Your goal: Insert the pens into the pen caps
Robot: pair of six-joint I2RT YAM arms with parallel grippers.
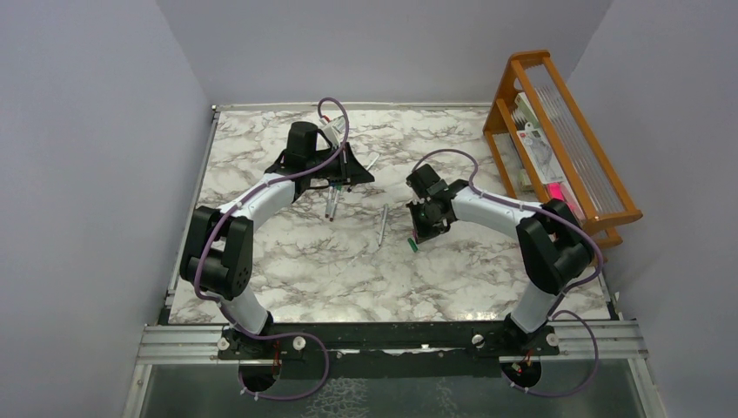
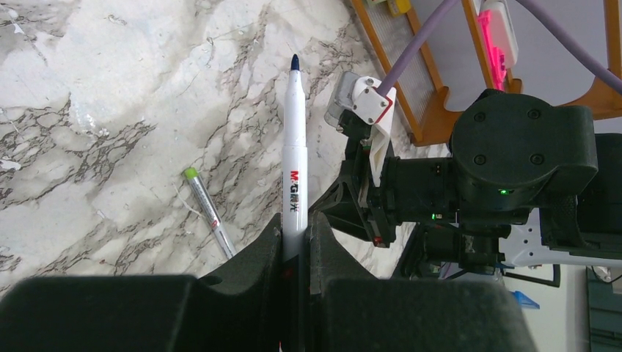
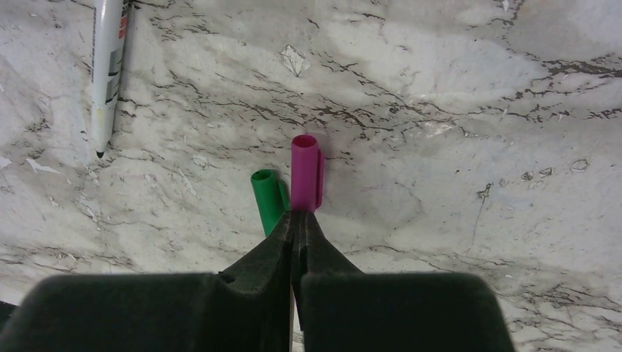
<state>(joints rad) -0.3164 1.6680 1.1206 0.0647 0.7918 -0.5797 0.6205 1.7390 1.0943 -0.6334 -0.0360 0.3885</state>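
Observation:
My left gripper (image 2: 295, 220) is shut on a white pen (image 2: 293, 161), whose dark blue tip (image 2: 295, 62) points away from me toward the right arm (image 2: 513, 161). On the marble beside it lies a second pen (image 2: 207, 213) with a green end. My right gripper (image 3: 297, 216) is shut low over the table, its tips touching the near end of a magenta pen cap (image 3: 305, 172). I see the end of the cap between its jaws. A green pen cap (image 3: 267, 199) lies just left of the magenta one. From above, the left gripper (image 1: 335, 180) is at the back centre and the right gripper (image 1: 421, 233) at mid-table.
More pens lie loose on the marble (image 1: 383, 225) (image 1: 331, 205), one at the top left of the right wrist view (image 3: 106, 66). A wooden rack (image 1: 557, 131) holding papers and a pink object stands along the right edge. Walls close in the left, back and right sides.

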